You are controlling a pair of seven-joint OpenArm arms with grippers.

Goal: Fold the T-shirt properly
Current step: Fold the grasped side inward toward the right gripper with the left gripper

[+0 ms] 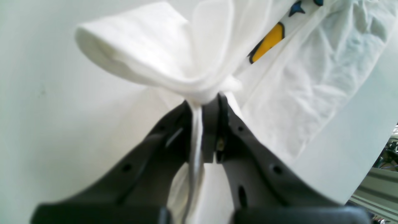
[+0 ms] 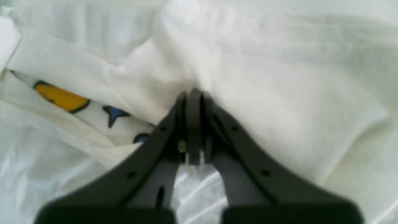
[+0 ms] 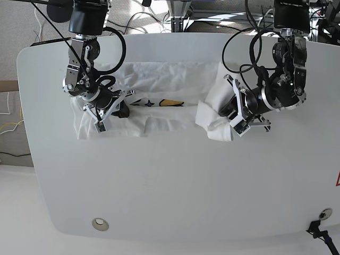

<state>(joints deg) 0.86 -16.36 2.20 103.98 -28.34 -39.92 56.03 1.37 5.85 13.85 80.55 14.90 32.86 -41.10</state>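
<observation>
The white T-shirt (image 3: 159,79) lies crumpled across the far part of the table, a strip of its yellow and blue print (image 3: 159,102) showing in a fold. My left gripper (image 1: 206,99), on the right of the base view (image 3: 227,112), is shut on a bunched edge of the shirt (image 1: 149,46) and holds that end lifted and folded inward. My right gripper (image 2: 192,93), at the shirt's other end (image 3: 122,110), is shut with its tips pinched into a thick fold of cloth (image 2: 264,77), next to the print (image 2: 62,98).
The white table (image 3: 170,186) stretches toward the near edge, with a round metal grommet (image 3: 99,224) at the front left. Cables and stands crowd the space behind the table. In the left wrist view an aluminium frame (image 1: 379,183) sits past the table's edge.
</observation>
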